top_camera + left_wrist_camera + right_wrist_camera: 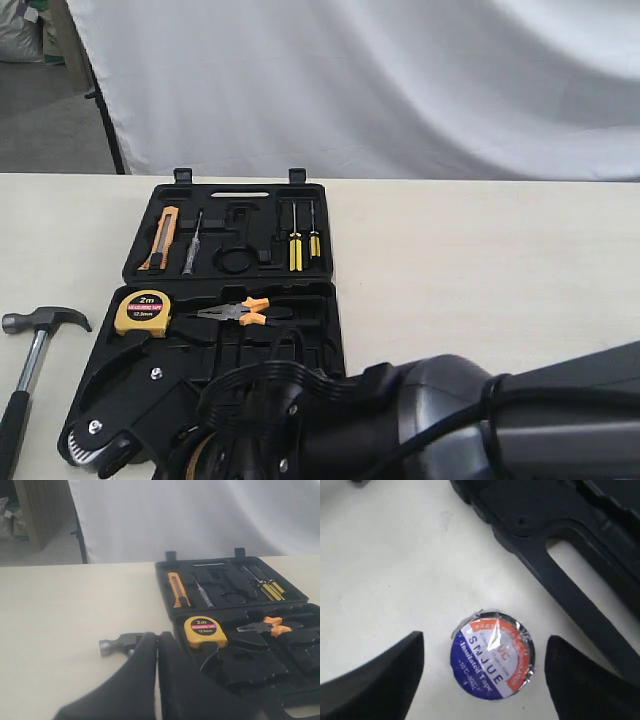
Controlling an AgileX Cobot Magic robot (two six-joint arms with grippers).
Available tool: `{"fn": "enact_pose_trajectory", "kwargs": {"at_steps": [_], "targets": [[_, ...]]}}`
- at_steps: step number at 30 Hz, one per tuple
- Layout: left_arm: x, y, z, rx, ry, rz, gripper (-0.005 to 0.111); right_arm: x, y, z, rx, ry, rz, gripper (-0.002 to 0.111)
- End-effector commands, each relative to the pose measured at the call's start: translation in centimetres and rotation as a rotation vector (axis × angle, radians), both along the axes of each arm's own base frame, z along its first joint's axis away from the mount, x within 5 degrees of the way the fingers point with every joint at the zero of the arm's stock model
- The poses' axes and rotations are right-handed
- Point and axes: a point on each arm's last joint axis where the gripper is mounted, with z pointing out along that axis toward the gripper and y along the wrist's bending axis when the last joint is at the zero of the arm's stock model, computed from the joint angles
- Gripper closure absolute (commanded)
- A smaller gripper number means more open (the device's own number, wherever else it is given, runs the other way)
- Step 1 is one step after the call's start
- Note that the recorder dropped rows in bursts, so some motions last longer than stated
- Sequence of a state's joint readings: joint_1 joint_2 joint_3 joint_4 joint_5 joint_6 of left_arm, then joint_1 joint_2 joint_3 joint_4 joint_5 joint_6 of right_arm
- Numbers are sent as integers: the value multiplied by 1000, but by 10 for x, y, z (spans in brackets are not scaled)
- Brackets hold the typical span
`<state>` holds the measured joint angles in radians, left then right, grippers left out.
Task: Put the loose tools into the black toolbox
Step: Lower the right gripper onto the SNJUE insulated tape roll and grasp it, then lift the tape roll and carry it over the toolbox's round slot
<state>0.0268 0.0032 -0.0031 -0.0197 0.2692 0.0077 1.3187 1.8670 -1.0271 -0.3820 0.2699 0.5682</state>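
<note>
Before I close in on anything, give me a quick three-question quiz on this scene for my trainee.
1. True or false: the claw hammer lies inside the black toolbox.
2. What lies between the open jaws of the right pincer? A) a padlock B) an insulating tape roll C) a battery
3. What colour are the handles of the pliers?
Key: 1 false, it lies on the table beside the box; 2 B; 3 orange.

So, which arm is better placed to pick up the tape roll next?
The right arm: the right pincer is open, flanking the insulating tape roll beside the black toolbox; the left pincer is shut, near the claw hammer.
</note>
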Motion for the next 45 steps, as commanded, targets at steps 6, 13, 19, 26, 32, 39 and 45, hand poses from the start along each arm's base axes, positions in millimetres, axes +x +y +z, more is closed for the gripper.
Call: {"fn": "enact_pose_trajectory", "kwargs": {"at_steps": [6, 13, 19, 26, 32, 39, 45], "targets": [[0, 0, -1, -15, -1, 4, 106, 10, 0, -29, -79, 8, -9, 24], [0, 0, -1, -14, -1, 4, 106, 13, 0, -33, -82, 13, -16, 55], [0, 0, -1, -21, -1, 4, 106, 11, 0, -26, -62, 25, -31, 97], [0, 0, -1, -21, -1, 4, 106, -1, -4, 31, 57, -35, 24, 109], [0, 0, -1, -21, -1, 4, 106, 28, -27, 91, 164, -189, 7, 109], [0, 0, -1, -19, -1, 4, 106, 123, -48, 109, 219, -232, -261, 109], [0, 0, -1, -19, -1, 4, 106, 173, -22, 64, 151, -214, -305, 109]]}}
